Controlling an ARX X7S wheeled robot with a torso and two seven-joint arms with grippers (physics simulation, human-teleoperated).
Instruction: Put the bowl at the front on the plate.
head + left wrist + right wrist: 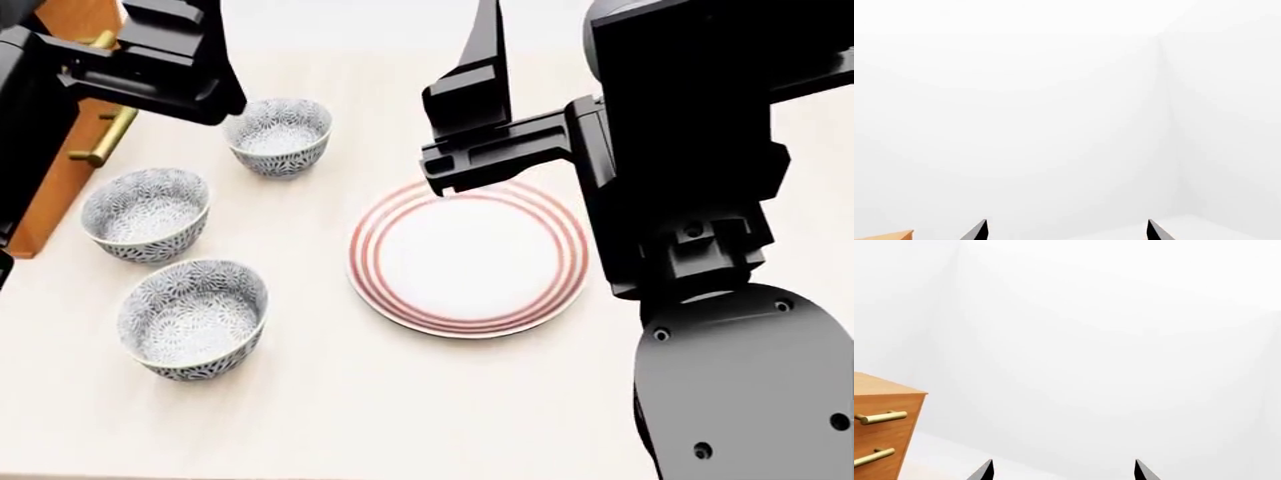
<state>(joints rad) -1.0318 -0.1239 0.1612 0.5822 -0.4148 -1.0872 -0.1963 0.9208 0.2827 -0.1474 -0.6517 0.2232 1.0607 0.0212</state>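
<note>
The small deep white bowl with the dense grey-blue floral pattern [194, 317] sits at the front left of the pale worktop [400, 410], nearest the robot of three alike, well apart from both tools. The wide flat white plate with three thin red rings [467, 255] lies to its right, bare. The right tool [1062, 471] is raised above the plate's far rim, tips spread, gripping nothing; the left tool [1066, 231], also spread and unladen, is held up near the wooden drawer cabinet [67, 150].
</note>
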